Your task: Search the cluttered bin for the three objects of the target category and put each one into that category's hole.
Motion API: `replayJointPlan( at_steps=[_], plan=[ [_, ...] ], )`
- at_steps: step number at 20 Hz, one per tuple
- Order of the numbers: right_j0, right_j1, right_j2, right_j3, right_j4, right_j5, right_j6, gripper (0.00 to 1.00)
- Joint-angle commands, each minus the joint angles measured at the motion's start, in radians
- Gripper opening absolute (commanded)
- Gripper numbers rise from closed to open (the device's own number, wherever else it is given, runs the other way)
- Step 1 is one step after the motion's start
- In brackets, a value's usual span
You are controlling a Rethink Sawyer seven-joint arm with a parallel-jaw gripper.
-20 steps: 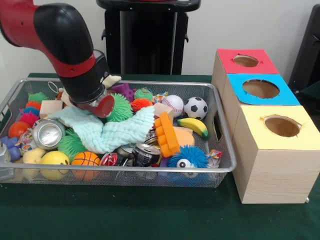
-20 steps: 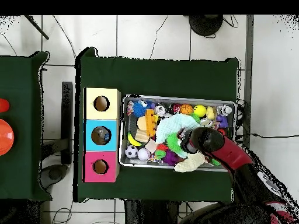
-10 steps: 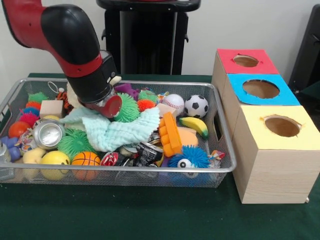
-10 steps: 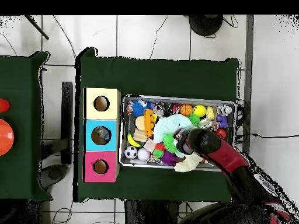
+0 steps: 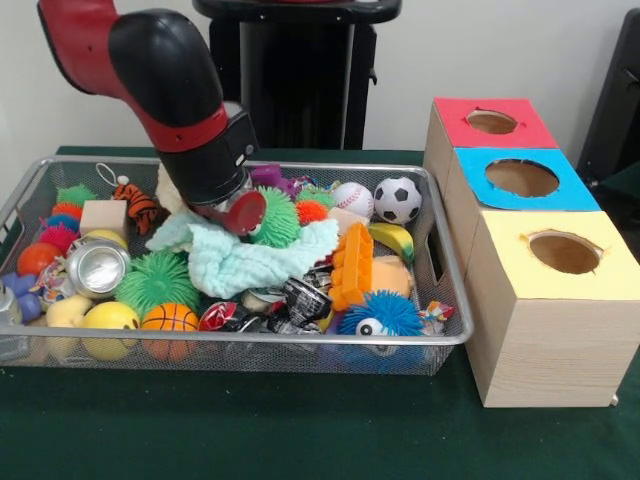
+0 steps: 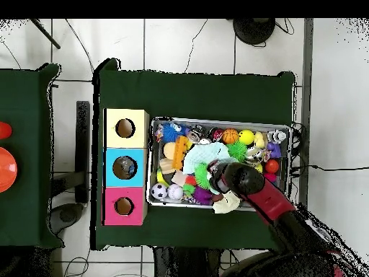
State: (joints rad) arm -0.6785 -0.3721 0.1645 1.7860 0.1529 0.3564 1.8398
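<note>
The end effector [image 5: 243,212] is low inside the wire bin [image 5: 445,300], buried among the clutter at the rear middle. Whether it is spread or pinching anything cannot be told; the wrist housing and a red disc at its tip hide the working end in both views.

Directly beneath and in front of it lies a pale green cloth [image 5: 262,258], draped over other items, and a green spiky ball [image 5: 279,215] sits touching its side. The cloth covers a fair part of the heap, so the placement reads as a digging or sweeping pass to expose what lies underneath.

The target category is not stated. Candidates lie in the bin: a baseball [image 5: 351,199] and a soccer ball [image 5: 398,199] beyond the end effector toward the boxes, a mini basketball [image 5: 170,320] on its near side, and a crushed can [image 5: 95,268] on its other side.

The three coloured boxes [image 5: 530,225] stand just outside the bin on the worktop [image 5: 250,430], holes upward, well apart from the end effector.
</note>
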Motion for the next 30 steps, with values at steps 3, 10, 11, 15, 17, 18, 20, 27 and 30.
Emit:
replayJointPlan(
  at_steps=[3, 10, 11, 15, 17, 18, 20, 27, 30],
  plan=[
    [0.146, 0.07, 0.187, 0.234, 0.112, -0.003, 0.258, 0.0],
    [0.21, 0.013, 0.153, 0.238, 0.191, 0.022, 0.269, 0.0],
    [0.215, 0.006, 0.15, 0.239, 0.202, 0.028, 0.266, 0.0],
    [0.26, -0.022, 0.106, 0.217, 0.234, 0.077, 0.26, 0.0],
    [0.348, -0.051, -0.002, 0.154, 0.22, 0.144, 0.264, 0.0],
    [0.381, -0.056, -0.05, 0.117, 0.211, 0.185, 0.263, 0.0],
    [0.429, -0.067, -0.117, 0.073, 0.203, 0.241, 0.267, 0.0],
    [0.523, -0.123, -0.222, 0.044, 0.208, 0.322, 0.283, 0.0],
    [0.566, -0.125, -0.277, 0.032, 0.189, 0.268, 0.254, 0.0]
  ],
)
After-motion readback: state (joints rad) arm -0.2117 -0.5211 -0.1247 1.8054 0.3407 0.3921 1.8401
